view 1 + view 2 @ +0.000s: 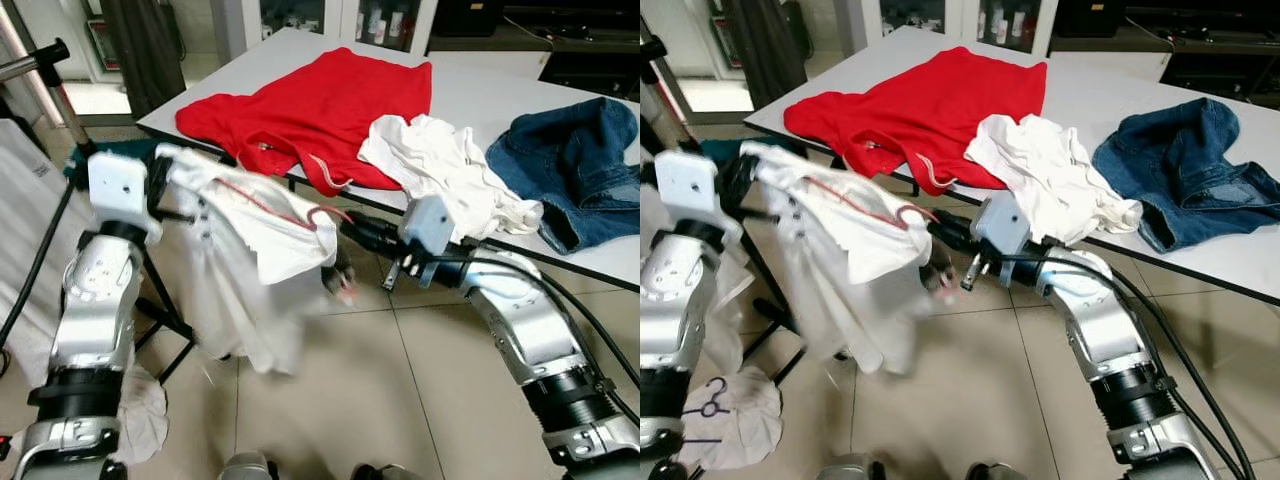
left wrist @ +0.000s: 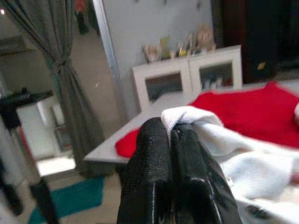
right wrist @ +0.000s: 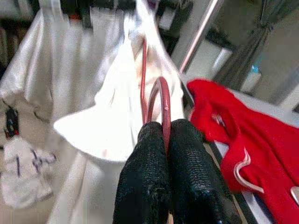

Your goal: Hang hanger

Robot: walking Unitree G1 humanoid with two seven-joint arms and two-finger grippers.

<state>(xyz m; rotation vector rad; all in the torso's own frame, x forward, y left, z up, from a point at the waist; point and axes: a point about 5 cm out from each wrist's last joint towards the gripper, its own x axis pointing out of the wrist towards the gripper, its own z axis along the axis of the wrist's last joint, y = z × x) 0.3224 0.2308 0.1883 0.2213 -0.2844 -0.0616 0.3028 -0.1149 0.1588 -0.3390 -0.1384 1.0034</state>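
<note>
Right wrist view: my right gripper (image 3: 166, 140) clamps the red hanger hook (image 3: 159, 100) — left gripper (image 2: 170, 140) pinches the white shirt (image 1: 250, 250) at frame centre, keeping it spread for hanging.

Floor (image 1: 420, 400): pale beige tiles with thin grout lines, lit evenly.
Tabletop (image 1: 470, 85): white, running from 12 o'clock towards 3 o'clock, on a dark frame.
Cabinet (image 2: 187, 79): white, glass doors, against the wall at 12 o'clock behind the tabletop; small blurred items stand on top.
Wall (image 2: 154, 23): plain light grey.
Curtain (image 2: 60, 79): grey, tied at the middle, at 10 o'clock.
Mat (image 2: 74, 198): teal, on the floor below the curtain.
Stand (image 1: 40, 65): dark pole with tripod legs, at 9 o'clock.
Light: bright patch on the floor at 8 o'clock, beyond the curtain.
</note>
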